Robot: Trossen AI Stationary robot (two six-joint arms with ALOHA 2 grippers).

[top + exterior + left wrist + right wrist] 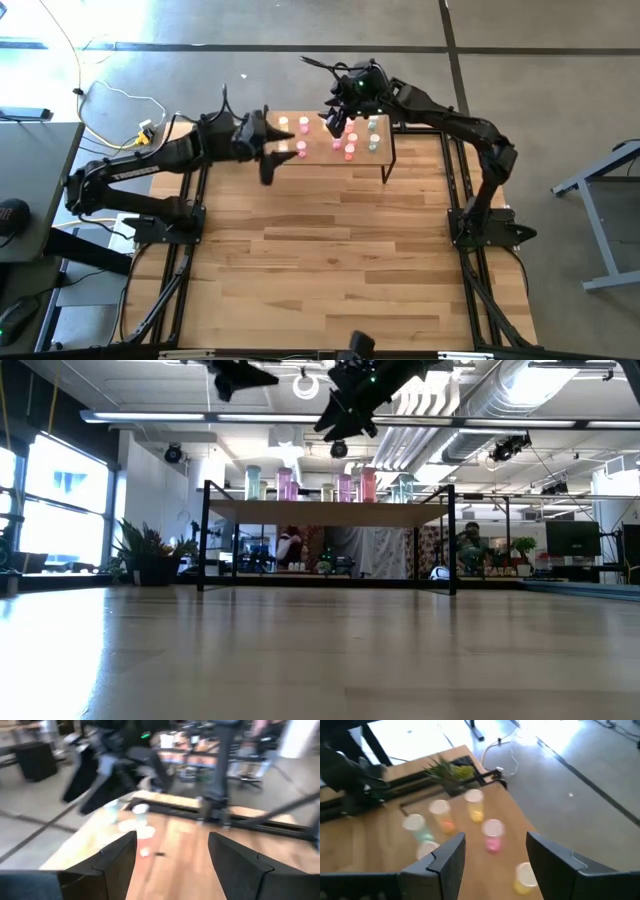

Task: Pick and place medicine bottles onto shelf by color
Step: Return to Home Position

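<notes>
The shelf [318, 158] stands at the table's far edge, a light wood top on thin black legs [330, 512]. Several medicine bottles [350, 150] stand upright on it, pink, red and green in the high view. In the right wrist view a yellow one [474, 806], an orange one [441, 815], a pink one [492, 834] and a green one [415, 827] show. My right gripper [335, 122] [495, 842] hovers open and empty above the shelf's middle. My left gripper [274, 160] [172, 842] hangs open and empty over the shelf's left end.
A green potted plant stands beside the shelf's end beyond the bottles. The slatted tabletop [320, 260] stretches out in front of the shelf. The black table frame [460, 200] runs along both sides. Cables [120, 100] lie on the floor at the far left.
</notes>
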